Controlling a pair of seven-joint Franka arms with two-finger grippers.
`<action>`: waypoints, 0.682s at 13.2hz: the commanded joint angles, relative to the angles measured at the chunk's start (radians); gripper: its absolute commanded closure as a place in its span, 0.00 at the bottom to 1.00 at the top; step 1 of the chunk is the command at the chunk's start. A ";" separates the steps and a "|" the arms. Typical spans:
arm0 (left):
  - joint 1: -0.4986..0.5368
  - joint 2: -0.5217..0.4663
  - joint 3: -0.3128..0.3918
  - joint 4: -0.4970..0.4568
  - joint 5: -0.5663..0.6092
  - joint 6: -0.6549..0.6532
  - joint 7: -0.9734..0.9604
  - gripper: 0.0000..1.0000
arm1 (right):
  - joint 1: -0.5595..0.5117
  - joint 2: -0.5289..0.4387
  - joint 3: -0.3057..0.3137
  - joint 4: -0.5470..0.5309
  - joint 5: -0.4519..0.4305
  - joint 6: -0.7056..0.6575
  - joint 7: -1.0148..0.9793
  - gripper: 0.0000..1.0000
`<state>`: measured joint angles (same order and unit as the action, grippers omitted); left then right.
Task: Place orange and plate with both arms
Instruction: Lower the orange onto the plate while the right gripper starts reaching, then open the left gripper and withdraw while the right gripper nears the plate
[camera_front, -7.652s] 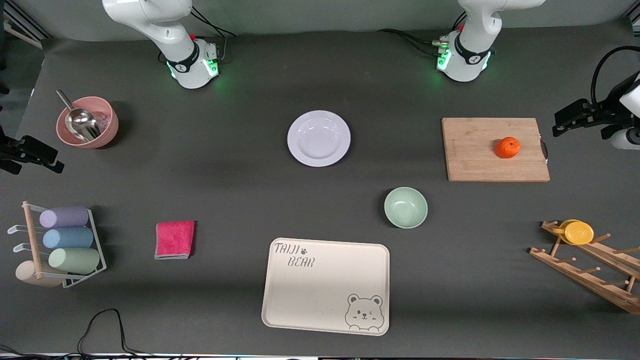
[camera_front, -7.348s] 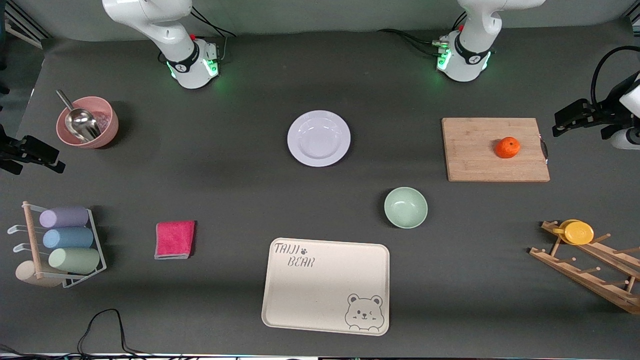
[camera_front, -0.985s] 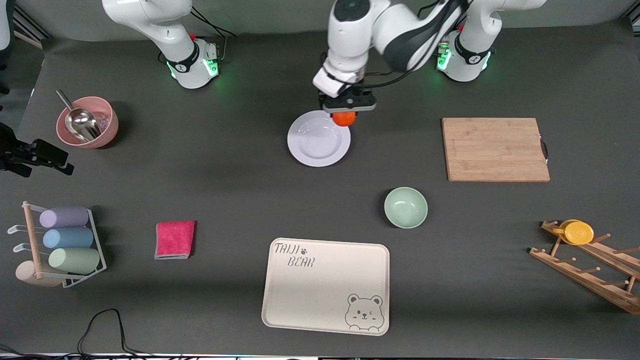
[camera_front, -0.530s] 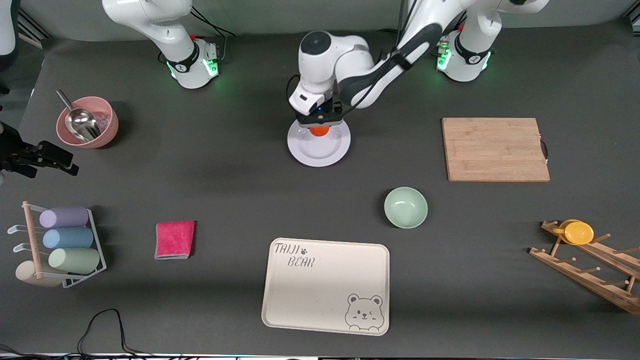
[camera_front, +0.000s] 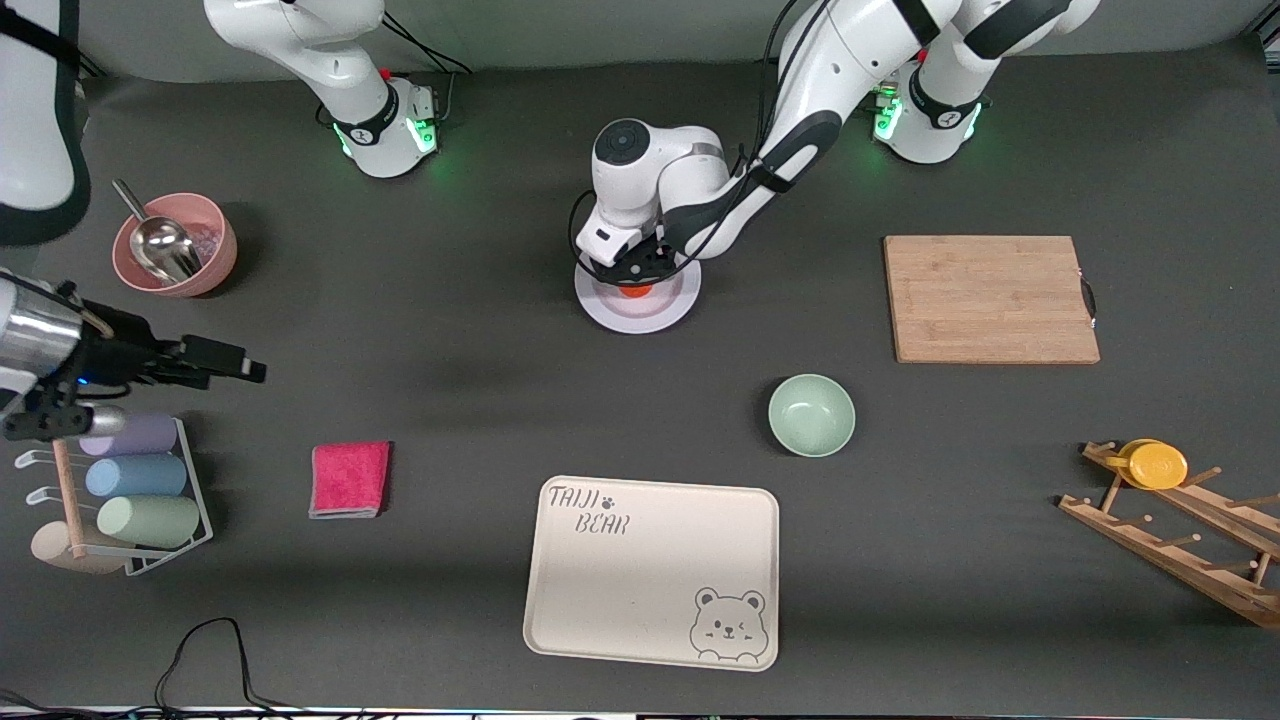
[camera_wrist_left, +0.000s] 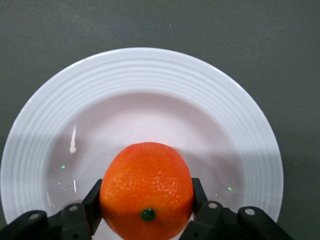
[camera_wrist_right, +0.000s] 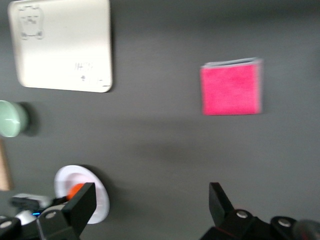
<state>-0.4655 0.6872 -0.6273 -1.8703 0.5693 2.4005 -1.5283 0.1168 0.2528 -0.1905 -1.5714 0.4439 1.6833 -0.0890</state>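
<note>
- The left claw (camera_front: 633, 285), reaching in from the arm based at upper right of the front frame, is clamped on the small round bright-orange fruit, the orange (camera_wrist_left: 146, 189); its dark fingers (camera_wrist_left: 93, 205) press both flanks.
- That orange hangs directly over the well of the round glossy white plate (camera_wrist_left: 150, 70), which sits just above centre in the front frame; whether fruit and plate touch cannot be told.
- The coming release turns on that vertical stacking: the plate lies straight below the claw.
- The orange's skin is dimpled with a green stem spot; the plate's wide rim is ridged.
- The right claw (camera_wrist_right: 150, 207) hangs spread wide and empty over the dark tabletop (camera_front: 480, 350) at the front frame's left edge, near a folded pink cloth (camera_wrist_right: 231, 88).
</note>
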 joint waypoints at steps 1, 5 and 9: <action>-0.007 0.002 0.009 0.002 0.018 0.011 0.020 0.52 | 0.006 0.094 -0.003 0.011 0.204 0.007 -0.018 0.00; 0.021 -0.002 0.008 -0.018 0.018 0.006 0.062 0.00 | 0.038 0.140 -0.001 -0.042 0.356 0.088 -0.061 0.00; 0.030 -0.098 -0.038 -0.009 -0.011 -0.102 0.048 0.00 | 0.054 0.128 -0.001 -0.194 0.512 0.139 -0.224 0.00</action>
<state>-0.4442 0.6748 -0.6290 -1.8722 0.5702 2.3837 -1.4733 0.1641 0.4080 -0.1852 -1.6862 0.8995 1.7985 -0.2350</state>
